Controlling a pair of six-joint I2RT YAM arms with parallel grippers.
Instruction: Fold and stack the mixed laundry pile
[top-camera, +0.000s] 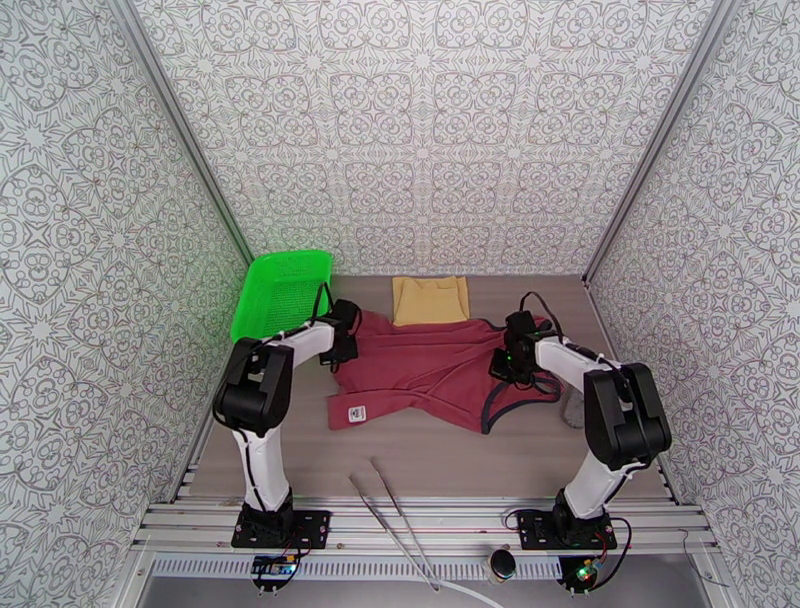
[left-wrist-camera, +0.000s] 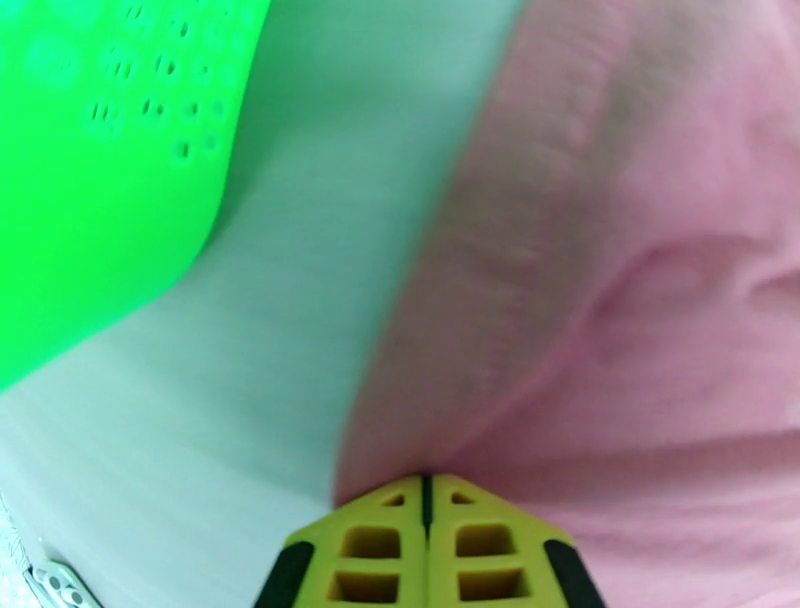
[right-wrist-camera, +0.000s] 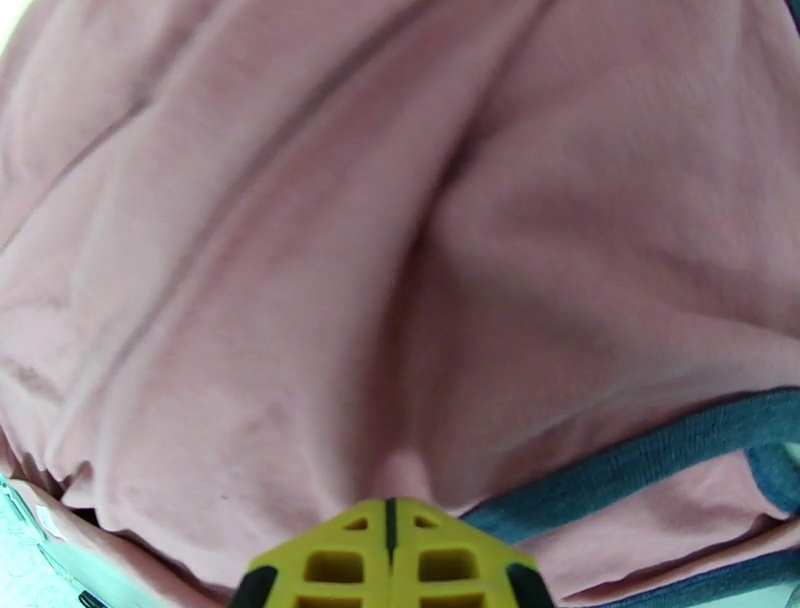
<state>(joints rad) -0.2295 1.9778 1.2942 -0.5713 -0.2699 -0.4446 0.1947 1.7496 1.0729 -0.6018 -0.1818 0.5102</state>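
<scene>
- I see my left claw (left-wrist-camera: 427, 487) closed, its fingers pressed together on the left edge of the top (top-camera: 430, 365), near the green basket (top-camera: 280, 290).
- My right claw (right-wrist-camera: 390, 507) is closed too, pinching gathered maroon fabric beside the navy trim (right-wrist-camera: 640, 460) on the top's right side.
- The top lies spread and rumpled mid-worktop (top-camera: 450, 455), white label (top-camera: 357, 413) up at its near-left corner.
- The tan cloth (top-camera: 430, 300) lies folded flat behind, its near edge meeting the top.
</scene>
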